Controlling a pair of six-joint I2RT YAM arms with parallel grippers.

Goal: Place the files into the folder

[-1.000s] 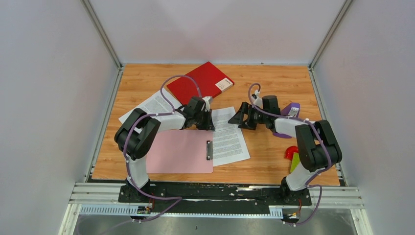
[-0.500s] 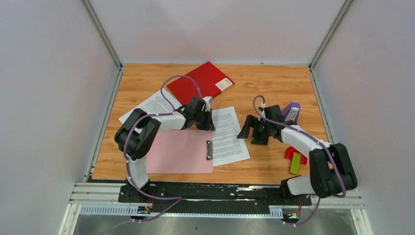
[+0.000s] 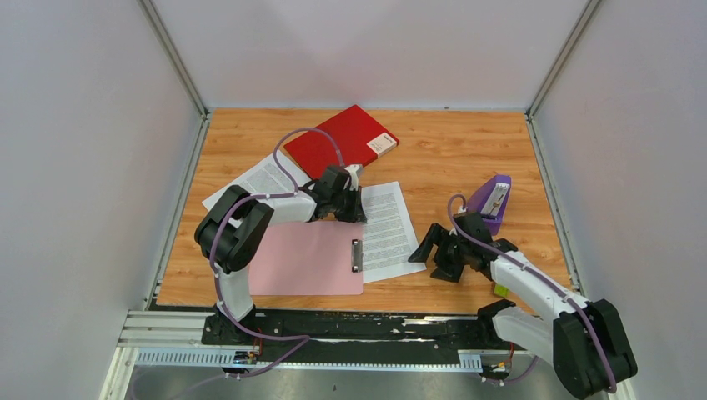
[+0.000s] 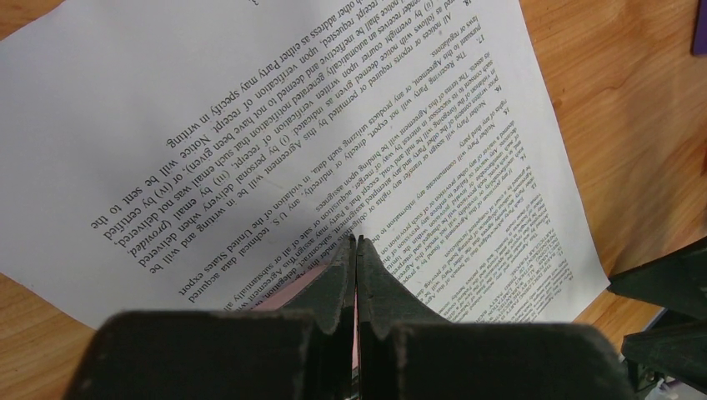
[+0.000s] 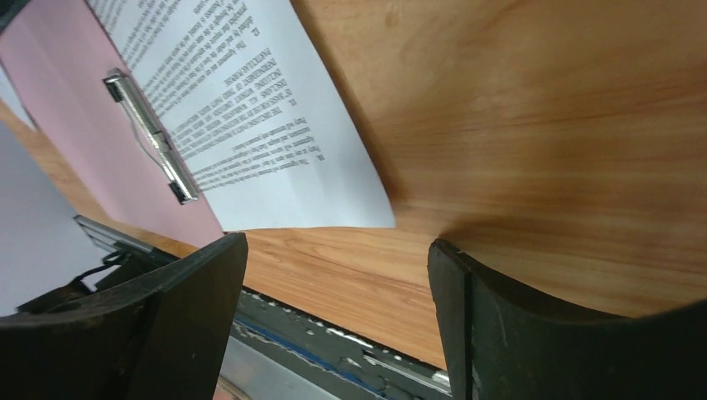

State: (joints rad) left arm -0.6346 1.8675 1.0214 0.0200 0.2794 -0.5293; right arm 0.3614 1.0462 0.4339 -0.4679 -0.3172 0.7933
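The red folder [image 3: 338, 142] lies closed at the back of the table, its white label [image 3: 382, 143] toward the right. One printed sheet [image 3: 392, 229] lies at the centre, its left part under the pink clipboard; it also shows in the left wrist view [image 4: 333, 125] and the right wrist view [image 5: 250, 100]. My left gripper [image 3: 357, 213] [image 4: 357, 243] is shut, its tips at the clipboard's far right corner. A second sheet [image 3: 258, 177] lies left of the folder, partly under the left arm. My right gripper [image 3: 430, 248] [image 5: 338, 242] is open and empty, just right of the sheet's near corner.
The pink clipboard [image 3: 304, 258] with its metal clip [image 5: 150, 137] lies at the front centre. A purple stapler [image 3: 493, 200] stands at the right. A small green item [image 3: 500, 290] peeks from under the right arm. The table's front edge [image 5: 350, 333] is close below the right gripper.
My right arm has drawn back from beside the sheet's far right edge toward the front right, with its gripper still open. The left arm and the sheet have not moved.
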